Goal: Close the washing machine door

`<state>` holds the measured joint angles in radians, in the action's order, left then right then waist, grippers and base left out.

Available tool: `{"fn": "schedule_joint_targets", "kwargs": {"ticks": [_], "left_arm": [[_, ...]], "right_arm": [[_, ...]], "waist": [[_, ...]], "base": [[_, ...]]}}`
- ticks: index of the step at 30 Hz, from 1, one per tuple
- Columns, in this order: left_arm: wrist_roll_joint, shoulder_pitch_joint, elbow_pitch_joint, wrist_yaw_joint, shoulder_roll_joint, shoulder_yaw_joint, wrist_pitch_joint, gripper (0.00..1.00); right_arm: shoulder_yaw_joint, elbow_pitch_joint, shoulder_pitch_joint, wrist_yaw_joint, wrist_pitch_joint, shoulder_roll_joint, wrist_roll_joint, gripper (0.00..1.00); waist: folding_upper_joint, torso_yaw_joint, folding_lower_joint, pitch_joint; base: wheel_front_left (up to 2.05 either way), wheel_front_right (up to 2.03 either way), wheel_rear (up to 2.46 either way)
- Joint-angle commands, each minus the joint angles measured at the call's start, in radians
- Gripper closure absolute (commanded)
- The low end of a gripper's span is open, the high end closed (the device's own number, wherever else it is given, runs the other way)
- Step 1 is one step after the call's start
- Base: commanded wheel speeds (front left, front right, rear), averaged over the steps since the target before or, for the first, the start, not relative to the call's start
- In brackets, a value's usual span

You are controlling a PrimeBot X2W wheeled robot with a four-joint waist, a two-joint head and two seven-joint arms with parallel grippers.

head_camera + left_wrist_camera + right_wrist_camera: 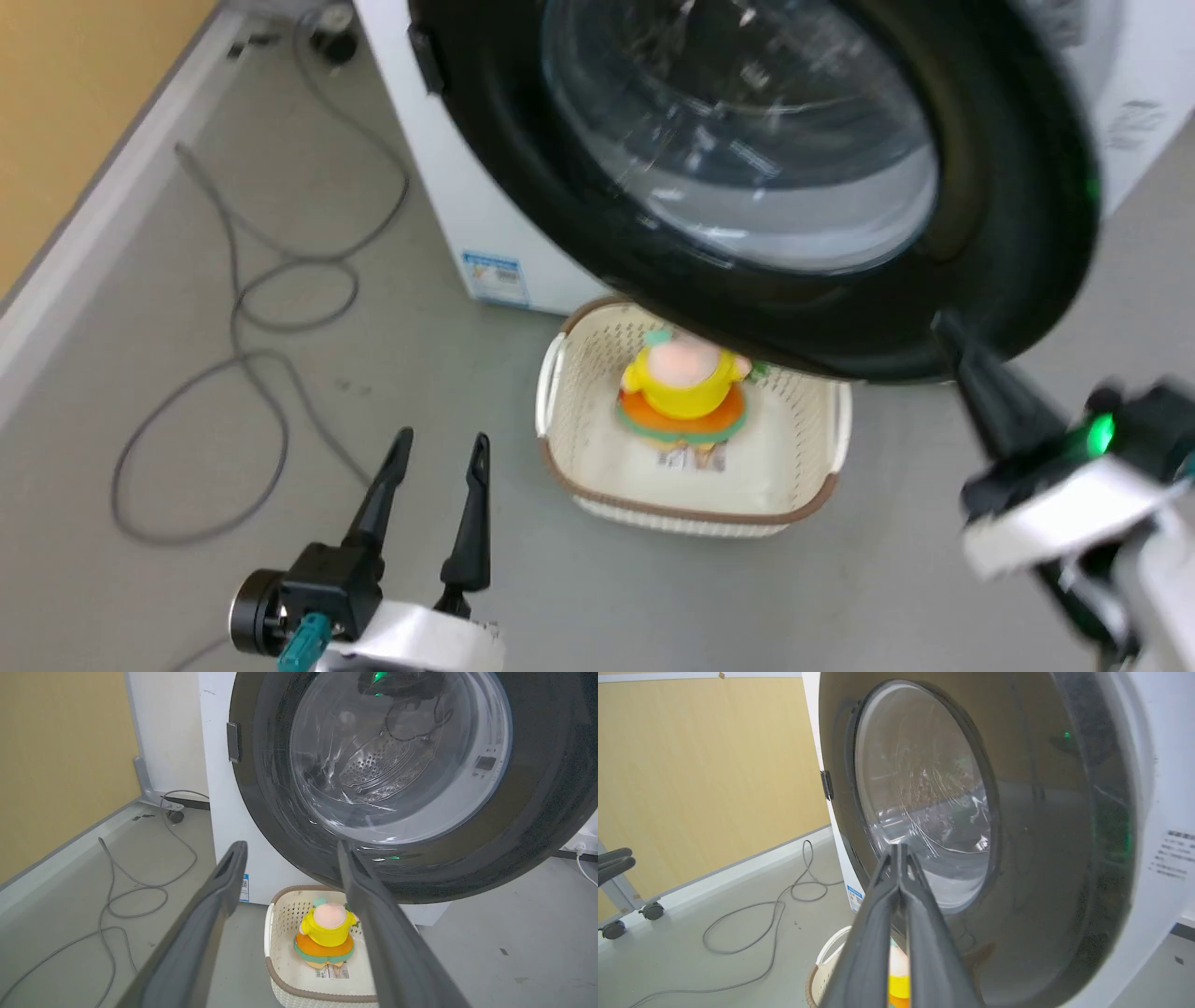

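Note:
The washing machine door (775, 308), round, black-rimmed and with a clear glass bowl, fills the upper head view and looks blurred. It hangs on the white washing machine (448, 196). My right gripper (945, 327) is shut on nothing, and its tip lies at the door's lower right rim; I cannot tell if it touches. In the right wrist view the right gripper (900, 848) points at the lower part of the door's glass. My left gripper (442, 441) stands open and empty, high over the floor at the left. The left wrist view has the left gripper (290, 849) facing the door (537, 812) from a distance.
A white woven basket (794, 485) with a brown rim sits on the floor under the door's lower edge, holding a yellow and orange plush toy (686, 387). Grey cables (252, 308) loop over the floor at the left. A yellow wall (75, 103) runs along the far left.

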<state>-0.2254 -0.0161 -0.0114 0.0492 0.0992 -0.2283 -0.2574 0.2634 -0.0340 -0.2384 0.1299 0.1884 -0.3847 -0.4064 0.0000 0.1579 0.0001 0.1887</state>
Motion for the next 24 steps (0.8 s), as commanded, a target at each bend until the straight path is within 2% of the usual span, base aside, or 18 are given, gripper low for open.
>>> {"fn": "schedule_joint_targets", "kwargs": {"ticks": [1,5,9,24], "left_arm": [[0.011,-0.024,0.0,-0.008,-0.008,0.005,-0.004,0.0],[0.019,-0.053,0.001,-0.02,-0.021,0.004,-0.004,0.0],[0.016,-0.074,-0.002,-0.027,-0.033,0.0,-0.004,0.0],[0.024,-0.106,0.006,-0.034,-0.047,-0.005,-0.004,0.0]], "right_arm": [[0.005,-0.021,-0.06,0.001,-0.011,-0.029,-0.034,1.0],[0.004,-0.085,-0.173,0.001,-0.031,-0.101,-0.111,1.0],[-0.04,-0.174,-0.25,0.001,-0.037,-0.154,-0.181,1.0],[-0.093,-0.385,-0.491,0.001,-0.093,-0.236,-0.268,1.0]], "waist": [[0.0,0.038,-0.0001,0.051],[0.0,0.066,-0.0001,0.097],[0.0,0.094,-0.0001,0.12],[0.0,0.125,-0.0001,0.198]], "base": [[0.0,0.0,0.0],[0.0,0.0,0.0],[0.0,0.0,0.0],[0.0,0.0,0.0]]}}
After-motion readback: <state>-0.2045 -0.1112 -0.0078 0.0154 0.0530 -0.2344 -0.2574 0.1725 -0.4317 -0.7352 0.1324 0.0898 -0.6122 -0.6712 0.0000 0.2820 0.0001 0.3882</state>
